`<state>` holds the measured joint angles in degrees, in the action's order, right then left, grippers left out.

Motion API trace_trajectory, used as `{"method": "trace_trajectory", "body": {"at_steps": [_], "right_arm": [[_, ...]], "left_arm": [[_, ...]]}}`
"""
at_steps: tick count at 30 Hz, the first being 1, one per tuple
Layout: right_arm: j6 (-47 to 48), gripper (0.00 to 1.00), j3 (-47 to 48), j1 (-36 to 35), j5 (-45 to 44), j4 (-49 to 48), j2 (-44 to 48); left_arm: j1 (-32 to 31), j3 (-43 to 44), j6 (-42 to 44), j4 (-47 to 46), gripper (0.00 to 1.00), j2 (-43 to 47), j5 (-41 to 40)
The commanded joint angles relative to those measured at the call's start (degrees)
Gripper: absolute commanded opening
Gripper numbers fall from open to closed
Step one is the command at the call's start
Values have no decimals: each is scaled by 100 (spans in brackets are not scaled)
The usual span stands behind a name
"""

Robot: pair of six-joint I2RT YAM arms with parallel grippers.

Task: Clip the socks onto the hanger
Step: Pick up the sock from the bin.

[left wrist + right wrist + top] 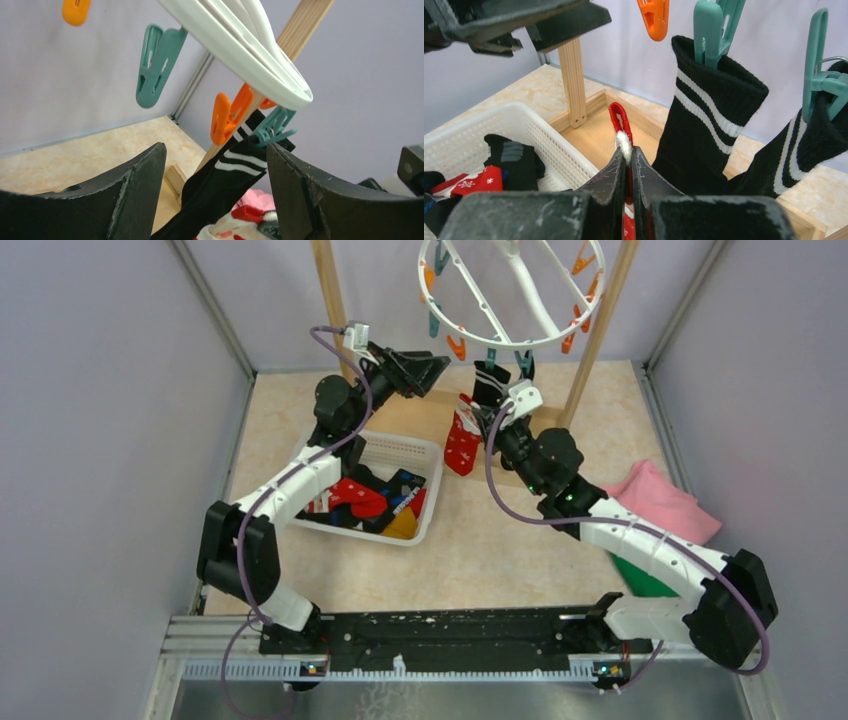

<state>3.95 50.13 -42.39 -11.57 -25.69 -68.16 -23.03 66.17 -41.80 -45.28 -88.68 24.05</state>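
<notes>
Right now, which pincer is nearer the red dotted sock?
Right. The right pincer is shut on the red sock; the left pincer hangs open, clear of it, off to its left.

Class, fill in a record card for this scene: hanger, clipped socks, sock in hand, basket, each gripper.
hanger: white ring, orange and teal pegs
clipped socks: two black striped socks, each on a teal peg
red sock: pinched in right gripper, jaws shut
left gripper: jaws open, empty
basket: white, more socks inside
</notes>
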Motion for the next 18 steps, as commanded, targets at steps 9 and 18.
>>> {"method": "trace_trajectory", "body": {"at_steps": [9,18], "right_arm": [[-132,0,77,-50,378,-255,77],[166,0,-190,385,2881,491,646]], "left_arm": [[-340,65,873,-107,77,50,-457],[881,-1334,713,-2584,90,836,3696]]}}
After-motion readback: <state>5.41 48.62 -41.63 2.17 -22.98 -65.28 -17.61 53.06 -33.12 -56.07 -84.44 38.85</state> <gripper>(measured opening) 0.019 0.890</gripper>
